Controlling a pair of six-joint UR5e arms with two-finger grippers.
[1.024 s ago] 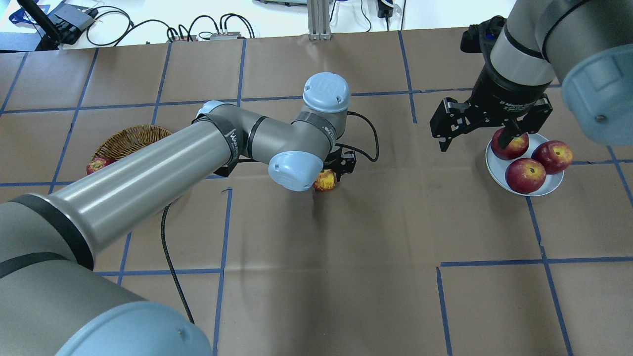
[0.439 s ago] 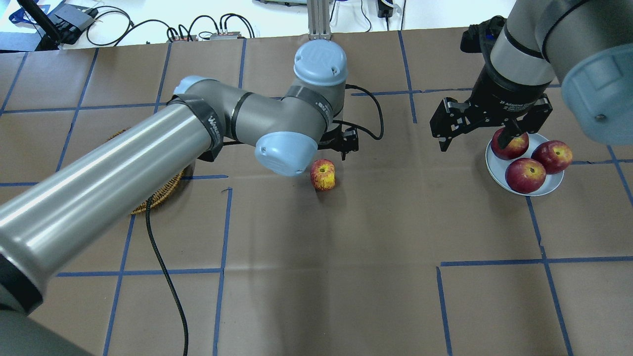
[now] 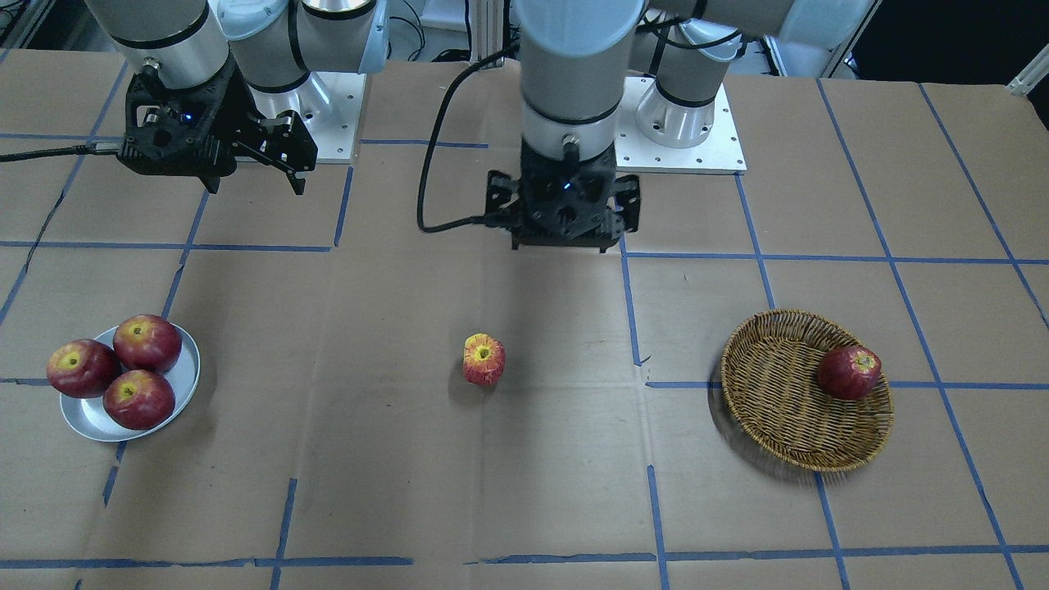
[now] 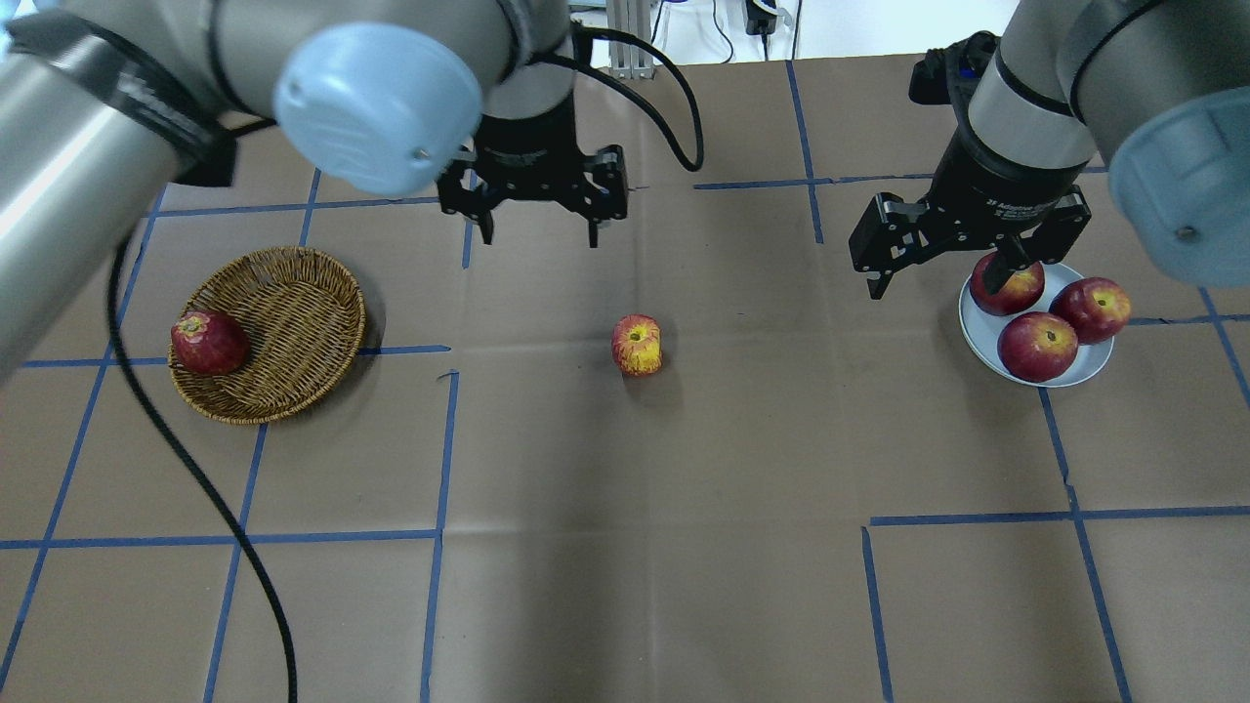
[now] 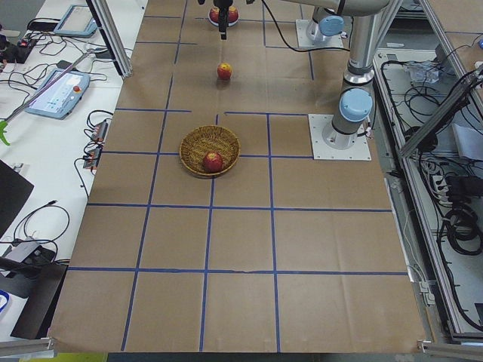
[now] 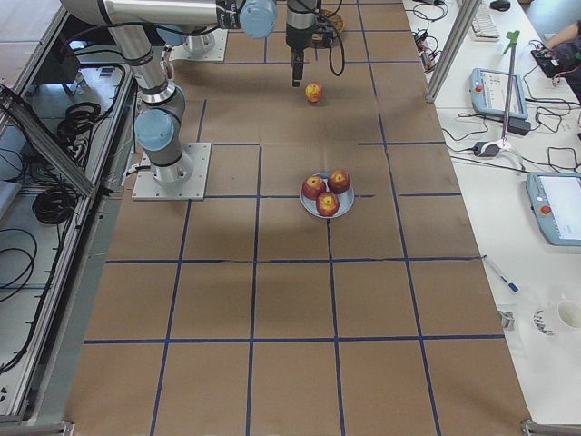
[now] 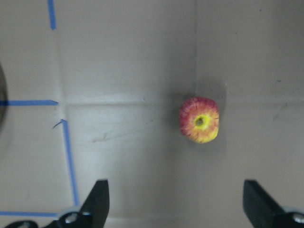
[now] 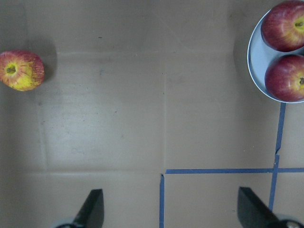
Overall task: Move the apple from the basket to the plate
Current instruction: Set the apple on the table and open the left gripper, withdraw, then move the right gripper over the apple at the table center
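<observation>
The pale red, yellow-streaked apple (image 4: 637,344) stands alone on the brown paper at the table's middle, apart from basket and plate; it also shows in the front view (image 3: 483,359) and both wrist views (image 7: 199,120) (image 8: 21,70). The wicker basket (image 4: 293,293) on the left holds one dark red apple (image 4: 208,343). The metal plate (image 4: 977,344) on the right holds three dark red apples. My left gripper (image 4: 539,232) is open and empty, high above the table near the pale apple. My right gripper (image 4: 933,283) is open and empty, raised beside the plate's left edge.
The left arm's black cable (image 4: 195,469) hangs over the table in front of the basket. Blue tape lines cross the brown paper. Cables and boxes lie beyond the far edge (image 4: 391,59).
The left gripper was down at the pale apple; it has left the apple on the table and risen away, and the arm has swung off the basket. The right arm has not moved.
</observation>
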